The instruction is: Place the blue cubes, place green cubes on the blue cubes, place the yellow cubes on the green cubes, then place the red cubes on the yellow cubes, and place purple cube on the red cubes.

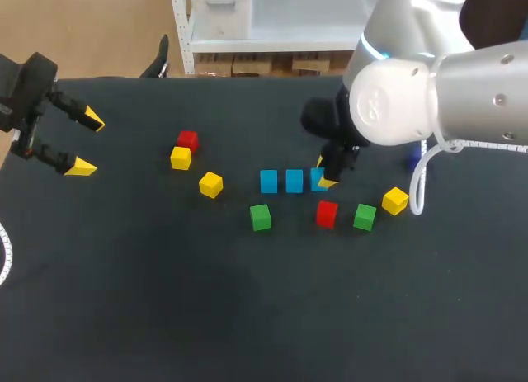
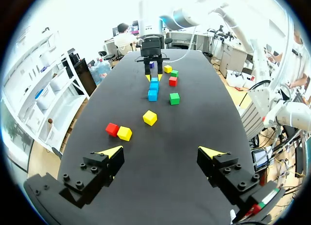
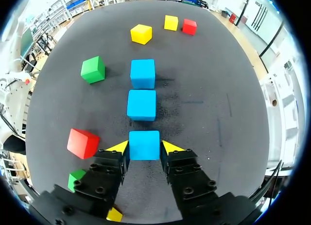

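Right tool (image 1: 324, 172) sits low on the tabletop (image 1: 165, 299) in the head view. It is at the right end of the blue row (image 1: 294, 181), with its yellow tips on either side of the end blue cube (image 1: 316, 180). On the near side of the blue row lie a green cube (image 1: 261, 218), a red cube (image 1: 327, 214) and a second green cube (image 1: 365, 217), with a yellow cube (image 1: 395, 200) just past that. Left of the blue row is a nearer yellow cube (image 1: 210, 184). Farther left, a far yellow cube (image 1: 181, 157) touches a far red cube (image 1: 187, 139). A bit of the purple cube (image 1: 412, 158) shows right of the blue row, under the right arm (image 1: 445, 85). Left tool (image 1: 87, 143) hangs well to the left of the blue row, fingers wide apart.

From the left wrist, the left tool (image 2: 163, 152) is spread open with only bare tabletop between its fingers. The blue row (image 2: 154, 87) lies far ahead, with the right tool (image 2: 153, 77) at its far end.

From the right wrist, the right tool (image 3: 145, 147) is clamped on the end blue cube (image 3: 144, 145). Both tips press its sides while it rests on the tabletop, in line with the rest of the blue row (image 3: 141, 105). The red cube (image 3: 82, 143) lies just beside this end of the blue row, and the green cube (image 3: 93, 69) beside its far end.
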Tool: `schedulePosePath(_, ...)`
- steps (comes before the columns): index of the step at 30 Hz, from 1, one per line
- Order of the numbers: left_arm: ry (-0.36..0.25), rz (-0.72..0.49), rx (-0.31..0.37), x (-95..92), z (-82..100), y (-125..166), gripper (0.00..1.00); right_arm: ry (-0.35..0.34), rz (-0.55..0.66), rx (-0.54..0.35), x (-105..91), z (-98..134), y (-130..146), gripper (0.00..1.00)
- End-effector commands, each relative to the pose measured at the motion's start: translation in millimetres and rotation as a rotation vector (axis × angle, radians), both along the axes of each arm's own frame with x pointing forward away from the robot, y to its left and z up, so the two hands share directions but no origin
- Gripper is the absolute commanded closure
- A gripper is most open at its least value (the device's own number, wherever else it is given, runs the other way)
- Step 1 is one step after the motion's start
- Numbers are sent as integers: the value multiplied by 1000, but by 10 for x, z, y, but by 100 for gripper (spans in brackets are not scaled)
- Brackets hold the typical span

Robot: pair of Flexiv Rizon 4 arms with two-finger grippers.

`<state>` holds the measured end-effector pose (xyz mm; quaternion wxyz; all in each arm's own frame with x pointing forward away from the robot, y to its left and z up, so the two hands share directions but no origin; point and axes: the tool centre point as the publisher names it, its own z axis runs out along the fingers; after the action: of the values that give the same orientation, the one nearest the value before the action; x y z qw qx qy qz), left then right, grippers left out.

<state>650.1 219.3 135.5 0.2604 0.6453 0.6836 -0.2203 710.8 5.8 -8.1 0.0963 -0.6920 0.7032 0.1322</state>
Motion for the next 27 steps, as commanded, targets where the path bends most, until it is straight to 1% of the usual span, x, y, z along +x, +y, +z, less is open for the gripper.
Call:
schedulePosePath(1, -1, -3, -1, 13, -9, 4, 0, 2, 2, 6, 7, -6, -5, 59)
schedulePosePath(7, -1, -3, -1, 13, -9, 4, 0, 2, 3, 8, 3, -2, 5, 57)
schedulePosePath(8, -1, -3, -1, 13, -9, 4, 0, 2, 3, 8, 4, 2, 4, 56)
schedulePosePath(9, -1, -3, -1, 13, -9, 4, 0, 2, 3, 8, 8, 4, 0, 52)
schedulePosePath(10, -1, -3, -1, 13, -9, 4, 0, 1, 3, 9, 13, 8, -5, 46)
schedulePosePath(11, -1, -3, -1, 13, -9, 4, 0, 1, 3, 9, 13, 24, -7, 34)
schedulePosePath(12, -1, -3, -1, 13, -9, 4, 0, -1, 3, 10, 13, 35, -10, 24)
schedulePosePath(13, -1, -3, -1, 13, -9, 4, 0, -2, 2, 13, 15, 45, -17, 17)
schedulePosePath(15, -1, -3, -1, 13, -9, 4, 0, -6, -5, 23, 5, 89, -46, 0)
schedulePosePath(22, -1, -3, -1, 13, -9, 4, 0, -35, -33, 45, -54, 300, -208, 0)
schedulePosePath(27, -1, -3, -1, 13, -9, 4, 0, -54, -56, 41, -154, 431, -320, 0)
